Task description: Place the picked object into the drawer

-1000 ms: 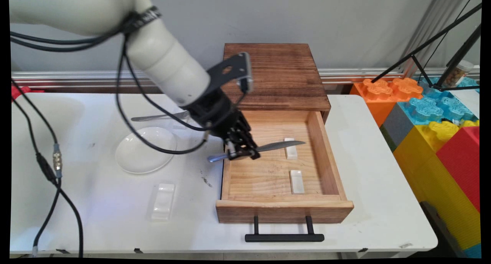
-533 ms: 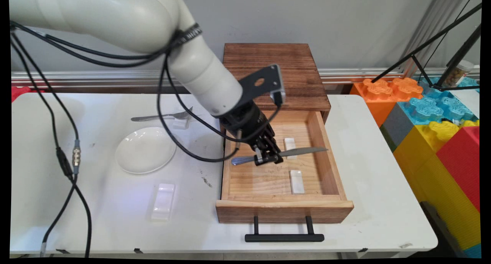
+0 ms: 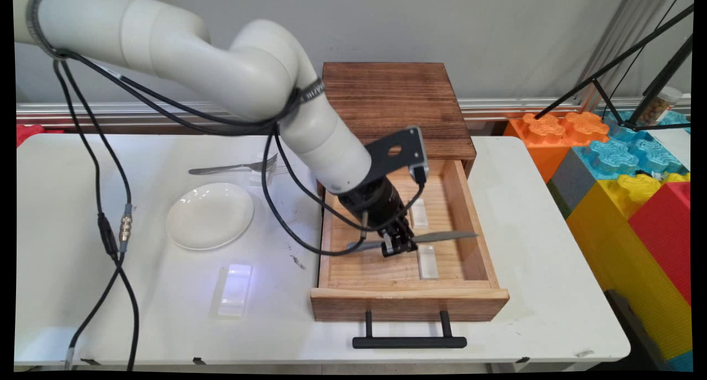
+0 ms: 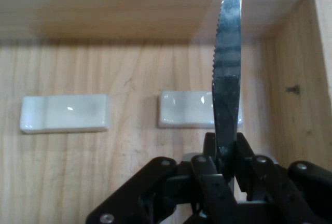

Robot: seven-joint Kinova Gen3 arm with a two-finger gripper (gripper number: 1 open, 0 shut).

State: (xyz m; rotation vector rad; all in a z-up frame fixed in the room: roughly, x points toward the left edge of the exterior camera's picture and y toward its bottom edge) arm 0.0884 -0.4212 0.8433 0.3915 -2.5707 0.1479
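Note:
My black gripper (image 3: 399, 246) is shut on a metal table knife (image 3: 436, 237), held level inside the open wooden drawer (image 3: 469, 231). The blade points to the drawer's right wall and the handle (image 3: 362, 246) sticks out to the left. In the hand view the serrated blade (image 4: 227, 79) rises from between the fingers (image 4: 245, 162) over a white ceramic rest (image 4: 184, 109). A second white rest (image 4: 65, 113) lies to its left there. In the main view one rest (image 3: 427, 262) lies just below the gripper, the other (image 3: 420, 213) behind it.
The drawer belongs to a dark wooden cabinet (image 3: 395, 101), with a black handle (image 3: 409, 341) at the front. On the table to the left sit a white plate (image 3: 210, 214), a fork (image 3: 232, 167) on a small rest, and another white rest (image 3: 232, 289). Coloured blocks (image 3: 624, 170) stand right.
The gripper has carried the knife to the right and down, from over the drawer's left wall to low inside the drawer above the near white rest.

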